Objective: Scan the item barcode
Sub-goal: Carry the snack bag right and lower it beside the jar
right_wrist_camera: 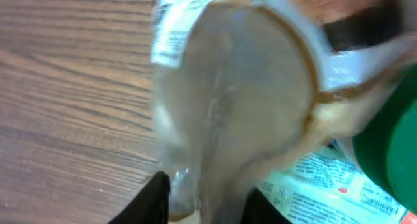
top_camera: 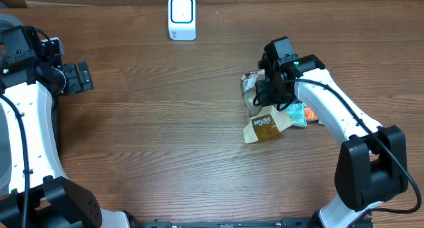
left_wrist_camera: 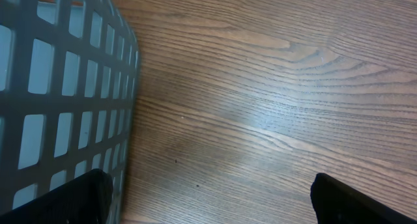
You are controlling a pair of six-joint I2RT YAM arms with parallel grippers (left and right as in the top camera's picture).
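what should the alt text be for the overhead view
The right gripper hangs over a small pile of snack packets on the right side of a wooden table. A white scanner stands near the top edge, around the middle, apart from the pile. The left gripper sits open at the left edge, holding nothing.

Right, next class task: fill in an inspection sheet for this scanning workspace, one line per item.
surface: wooden table, brown grain.
job's things: white scanner at the far edge; packets piled under the right arm: brown packet with a clear window, orange packet, teal packet.
clutter: grey lattice basket beside the left arm.
grippers: left gripper open, holding nothing; right gripper over the pile, brown packet between its fingers, grip unclear.
cables: black cable along the right arm; second cable along the left arm.
surroundings: nothing seen.
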